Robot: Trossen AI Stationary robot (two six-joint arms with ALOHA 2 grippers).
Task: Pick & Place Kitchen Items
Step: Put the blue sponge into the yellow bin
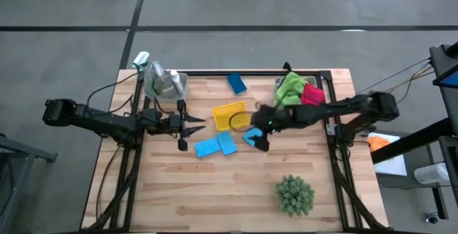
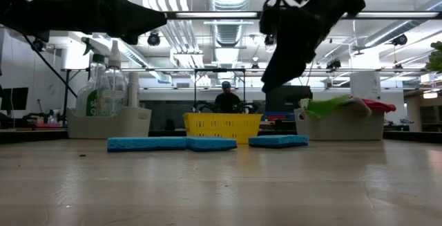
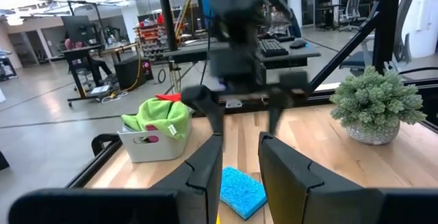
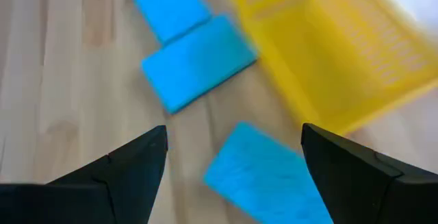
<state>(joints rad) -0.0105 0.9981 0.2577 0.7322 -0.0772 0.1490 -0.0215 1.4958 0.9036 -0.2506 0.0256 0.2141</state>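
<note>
Around the yellow tray [image 1: 230,115]: my right gripper [image 1: 259,139] hangs open just beside it, over one blue sponge [image 1: 252,137]. Two more sponges [image 1: 215,145] lie in front. The plant [image 1: 295,194] stands well apart, bare wood between.

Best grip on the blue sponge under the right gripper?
Come straight down with the open right gripper and pinch the sponge across its short width, mid-length. It lies flat, apart from the other sponges, beside the yellow basket.
</note>
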